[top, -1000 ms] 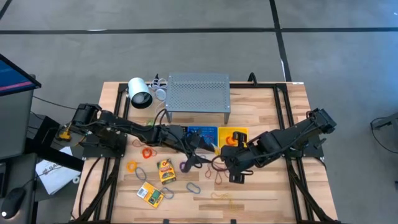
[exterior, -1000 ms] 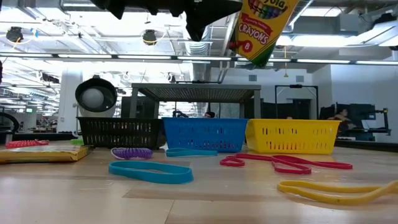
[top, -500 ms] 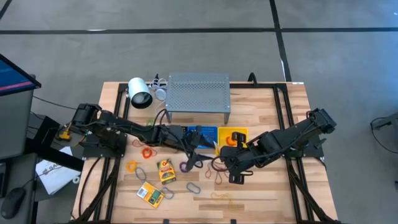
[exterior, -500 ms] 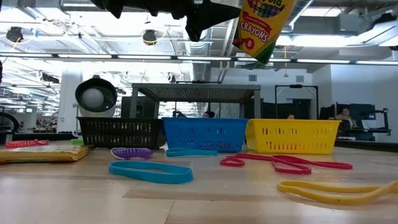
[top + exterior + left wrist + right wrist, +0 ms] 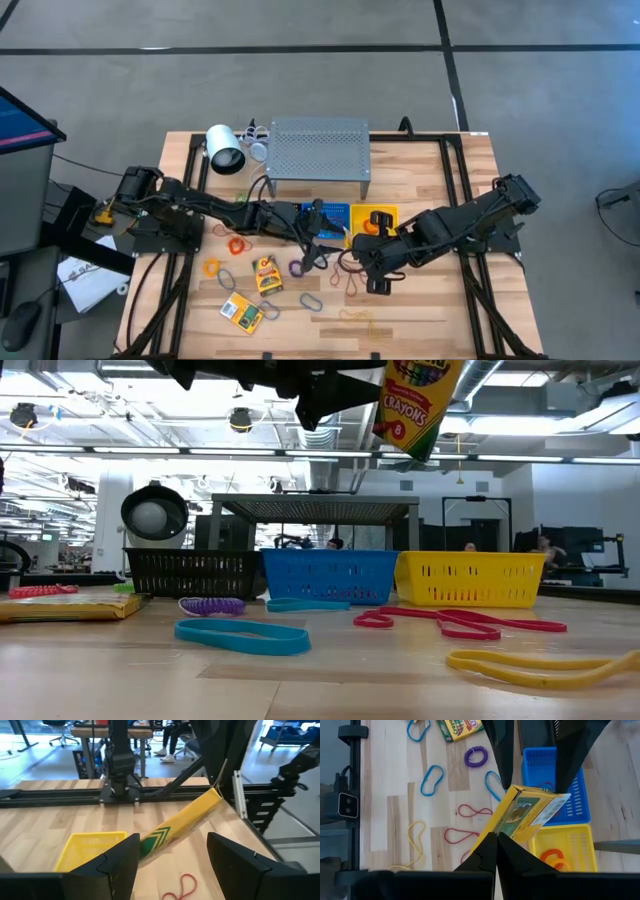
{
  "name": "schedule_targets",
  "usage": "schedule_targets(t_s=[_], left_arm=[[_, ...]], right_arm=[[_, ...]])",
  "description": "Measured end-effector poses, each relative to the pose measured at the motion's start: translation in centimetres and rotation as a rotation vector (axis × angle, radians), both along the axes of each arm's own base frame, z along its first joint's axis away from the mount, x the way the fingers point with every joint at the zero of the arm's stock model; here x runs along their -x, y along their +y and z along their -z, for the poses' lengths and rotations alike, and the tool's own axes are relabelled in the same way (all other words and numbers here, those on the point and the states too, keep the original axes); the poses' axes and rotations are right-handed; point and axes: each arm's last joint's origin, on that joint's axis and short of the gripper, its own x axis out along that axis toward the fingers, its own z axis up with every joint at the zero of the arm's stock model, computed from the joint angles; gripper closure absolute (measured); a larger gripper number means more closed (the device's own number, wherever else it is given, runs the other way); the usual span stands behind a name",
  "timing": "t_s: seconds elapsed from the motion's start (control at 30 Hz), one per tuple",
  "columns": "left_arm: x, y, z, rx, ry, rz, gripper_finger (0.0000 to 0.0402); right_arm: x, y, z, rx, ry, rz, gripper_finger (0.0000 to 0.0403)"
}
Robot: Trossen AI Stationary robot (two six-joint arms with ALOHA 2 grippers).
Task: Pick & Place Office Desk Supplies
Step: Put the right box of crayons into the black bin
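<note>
1. Left gripper (image 5: 172, 845) has a crayon box (image 5: 180, 827) between its two open fingers, with the jaws standing wide around the box's sides.
2. Crayon box is hanging in the air well above the table, tilted, with its yellow-and-green printed face showing high in the low view (image 5: 410, 405).
3. Seen from the right wrist, the box (image 5: 525, 812) is sitting over the near edges of the blue basket (image 5: 555, 785) and the yellow basket (image 5: 560, 847). An orange item is lying in the yellow one.
4. Right gripper (image 5: 496, 840) is pinched closed on the box. Its tip is gripping the box's upper end.
5. On the wood below, other supplies are lying loose:
   - a purple coil loop (image 5: 476, 756)
   - blue band loops (image 5: 431, 779)
   - red band loops (image 5: 475, 811)
   - a yellow band loop (image 5: 415, 837)
6. Two more crayon packs (image 5: 266, 275) are lying flat toward the table's front left.
7. At the back, a grey perforated shelf (image 5: 318, 150) is standing beside a white lamp (image 5: 225, 150).
8. From above, the left gripper (image 5: 318, 228) and right gripper (image 5: 358, 245) are working close together mid-table.
</note>
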Motion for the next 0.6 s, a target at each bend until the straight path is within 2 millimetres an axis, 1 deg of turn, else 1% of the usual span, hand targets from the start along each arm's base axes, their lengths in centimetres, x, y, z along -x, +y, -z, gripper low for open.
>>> schedule_targets(t_s=[0.23, 0.4, 0.6], left_arm=[[-0.01, 0.16, 0.00, -0.054, -0.005, -0.049, 0.0174], [-0.01, 0.16, 0.00, -0.062, -0.006, -0.050, 0.0174], [0.06, -0.61, -0.13, -0.018, -0.018, 0.081, 0.0174]], right_arm=[[0.00, 0.06, 0.00, -0.013, 0.004, -0.007, 0.0403], [0.03, 0.05, 0.02, -0.010, 0.007, -0.009, 0.0403], [0.03, -0.48, -0.19, -0.003, 0.007, -0.010, 0.0403]])
